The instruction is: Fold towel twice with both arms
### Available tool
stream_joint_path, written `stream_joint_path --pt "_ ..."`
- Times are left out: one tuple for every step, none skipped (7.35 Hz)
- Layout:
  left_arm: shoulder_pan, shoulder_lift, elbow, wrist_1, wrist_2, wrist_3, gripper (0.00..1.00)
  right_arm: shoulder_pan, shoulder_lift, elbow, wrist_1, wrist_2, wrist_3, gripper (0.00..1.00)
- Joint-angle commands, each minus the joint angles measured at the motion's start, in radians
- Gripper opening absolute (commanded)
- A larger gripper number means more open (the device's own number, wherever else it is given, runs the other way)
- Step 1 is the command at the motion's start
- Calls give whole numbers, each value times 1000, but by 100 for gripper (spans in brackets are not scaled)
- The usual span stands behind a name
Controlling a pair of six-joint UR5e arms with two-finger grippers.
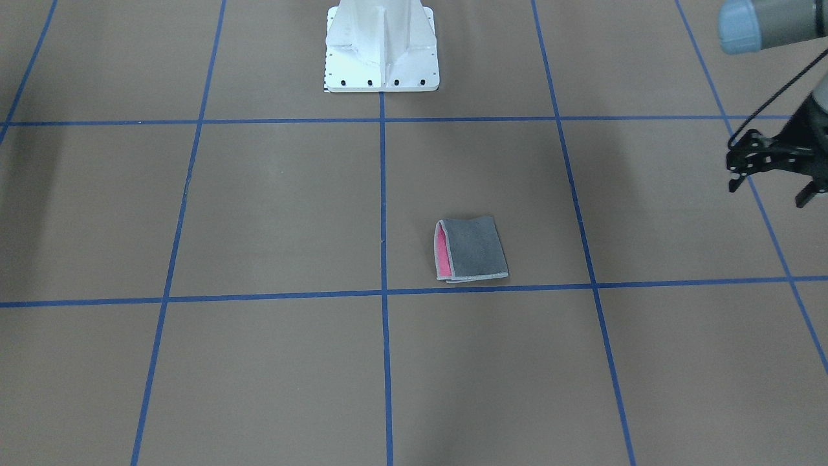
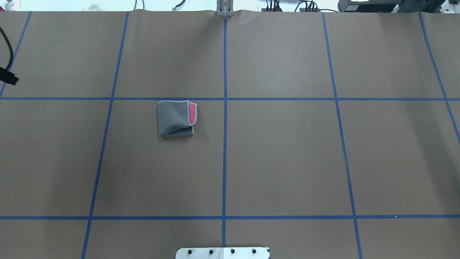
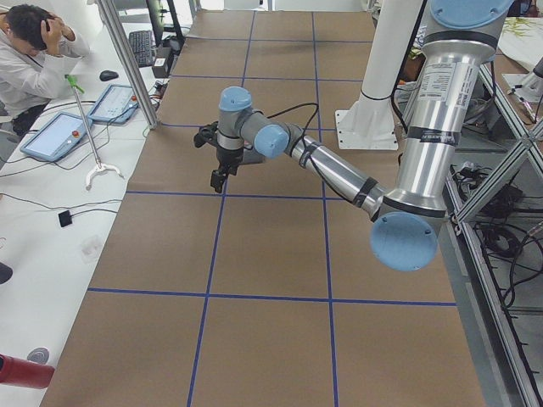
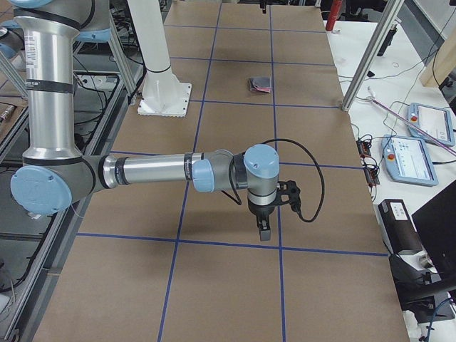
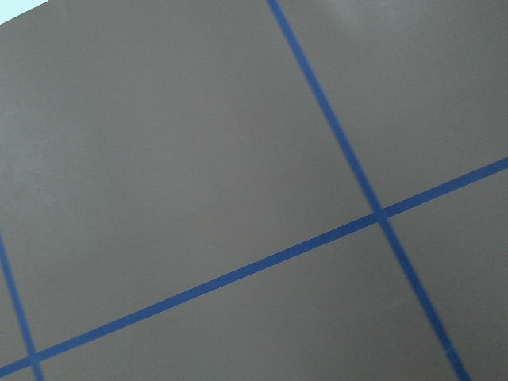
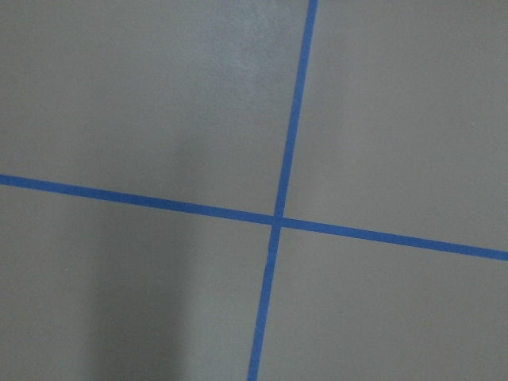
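Brown tabletop gridded with blue tape lines. White side bench beside it carries two touchscreen pendants and cables; a person sits there.

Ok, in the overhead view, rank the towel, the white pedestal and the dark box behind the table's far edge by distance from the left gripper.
From the left gripper, at the view's left edge:
1. towel, left of the centre line.
2. white pedestal, bottom centre.
3. dark box, top right, past the far edge.
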Motion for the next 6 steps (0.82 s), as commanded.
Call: stream_joint_path --pt "-186 125 33 2 -85 220 100 19 -24 -49 2 2 -11 99" --pt "-193 223 35 1 -88 222 100 19 -24 -53 3 2 -11 99" --pt "-197 239 58 0 -104 222 100 19 -24 -53 4 1 -9 99" --pt "-232 265 44 0 -111 221 100 17 -21 -53 4 -1 -11 99" --pt "-242 271 53 5 -155 214 100 17 -15 -50 4 2 -8 99" --pt "-249 272 53 23 -167 211 100 16 -9 -50 2 4 -6 99"
